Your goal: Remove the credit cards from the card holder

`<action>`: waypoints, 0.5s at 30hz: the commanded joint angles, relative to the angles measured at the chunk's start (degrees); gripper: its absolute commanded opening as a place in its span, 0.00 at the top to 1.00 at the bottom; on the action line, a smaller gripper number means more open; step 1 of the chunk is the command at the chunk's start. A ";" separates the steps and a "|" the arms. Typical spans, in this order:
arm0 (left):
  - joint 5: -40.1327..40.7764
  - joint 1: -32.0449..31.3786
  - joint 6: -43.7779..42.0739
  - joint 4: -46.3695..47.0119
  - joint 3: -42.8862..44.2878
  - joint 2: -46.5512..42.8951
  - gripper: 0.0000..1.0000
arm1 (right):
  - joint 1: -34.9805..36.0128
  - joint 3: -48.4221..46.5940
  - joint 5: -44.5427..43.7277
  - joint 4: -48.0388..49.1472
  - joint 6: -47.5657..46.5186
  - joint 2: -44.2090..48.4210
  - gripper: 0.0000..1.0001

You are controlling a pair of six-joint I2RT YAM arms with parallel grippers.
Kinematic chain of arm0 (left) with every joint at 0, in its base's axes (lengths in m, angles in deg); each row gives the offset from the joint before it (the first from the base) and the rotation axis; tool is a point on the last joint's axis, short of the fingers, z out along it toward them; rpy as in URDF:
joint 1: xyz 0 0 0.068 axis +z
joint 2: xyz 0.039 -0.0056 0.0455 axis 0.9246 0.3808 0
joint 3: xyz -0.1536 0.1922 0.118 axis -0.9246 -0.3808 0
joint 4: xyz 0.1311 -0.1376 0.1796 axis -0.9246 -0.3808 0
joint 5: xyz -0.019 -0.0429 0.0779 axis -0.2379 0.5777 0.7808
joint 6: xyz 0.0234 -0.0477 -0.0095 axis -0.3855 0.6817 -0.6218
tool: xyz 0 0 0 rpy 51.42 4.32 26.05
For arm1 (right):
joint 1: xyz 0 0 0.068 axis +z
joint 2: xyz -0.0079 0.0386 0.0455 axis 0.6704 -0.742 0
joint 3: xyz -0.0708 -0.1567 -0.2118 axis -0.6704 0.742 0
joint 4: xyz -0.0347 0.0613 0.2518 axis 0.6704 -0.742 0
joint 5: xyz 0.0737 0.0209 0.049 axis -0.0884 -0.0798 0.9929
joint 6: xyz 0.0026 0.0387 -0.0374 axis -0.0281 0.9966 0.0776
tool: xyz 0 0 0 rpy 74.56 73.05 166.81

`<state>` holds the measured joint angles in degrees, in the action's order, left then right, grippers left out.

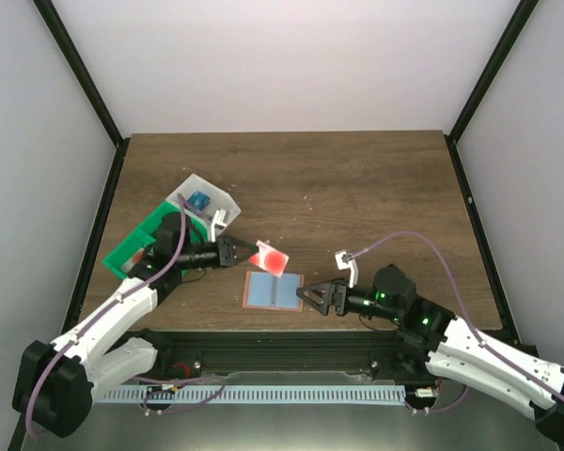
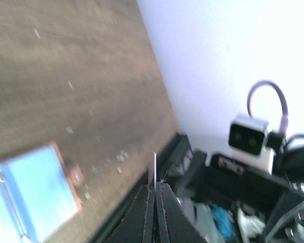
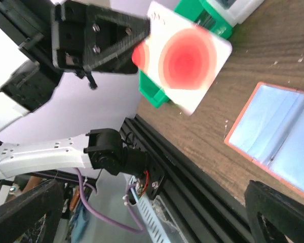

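The card holder point(image 1: 274, 290) lies open and flat on the table, light blue with salmon-orange edging; it also shows in the left wrist view point(image 2: 35, 195) and the right wrist view point(image 3: 276, 139). My left gripper point(image 1: 247, 253) is shut on the red and white credit card point(image 1: 271, 259) and holds it above the table, just left of and above the holder; the card shows edge-on point(image 2: 154, 169) in the left wrist view and face-on point(image 3: 185, 61) in the right wrist view. My right gripper point(image 1: 308, 298) is open and empty at the holder's right edge. A blue card point(image 1: 201, 201) lies in the white tray.
A green tray point(image 1: 136, 246) sits at the left, and a white tray point(image 1: 218, 200) rests on its far end. The black frame rail point(image 1: 282, 343) runs along the table's near edge.
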<state>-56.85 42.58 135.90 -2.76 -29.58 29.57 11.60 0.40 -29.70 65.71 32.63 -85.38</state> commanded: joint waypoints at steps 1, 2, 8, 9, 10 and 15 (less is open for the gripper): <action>18.68 0.66 -6.49 -14.79 8.82 -1.28 1.00 | -0.19 0.03 -5.22 -2.24 0.40 2.48 0.00; 21.90 0.81 -6.47 -16.02 9.75 -1.65 1.00 | -0.21 0.14 -5.56 -2.24 0.34 2.82 0.00; 39.74 0.91 -1.43 -18.35 10.49 -6.49 1.00 | -0.17 -1.43 -7.71 -4.46 -2.27 3.49 0.00; 41.85 0.95 -0.96 -18.80 10.42 -7.49 1.00 | -0.17 -1.65 -7.58 -4.51 -3.14 3.35 0.00; 44.14 1.00 -0.66 -19.78 10.61 -8.08 1.00 | -0.21 -1.87 -7.29 -4.49 -3.86 3.07 0.00; 53.38 5.27 2.58 -31.41 12.22 -9.66 1.00 | -0.17 -2.60 -5.83 -4.61 -6.40 0.50 0.00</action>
<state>-14.29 44.30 135.44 -24.00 -19.04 21.14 11.60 0.38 -35.50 61.95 29.19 -83.61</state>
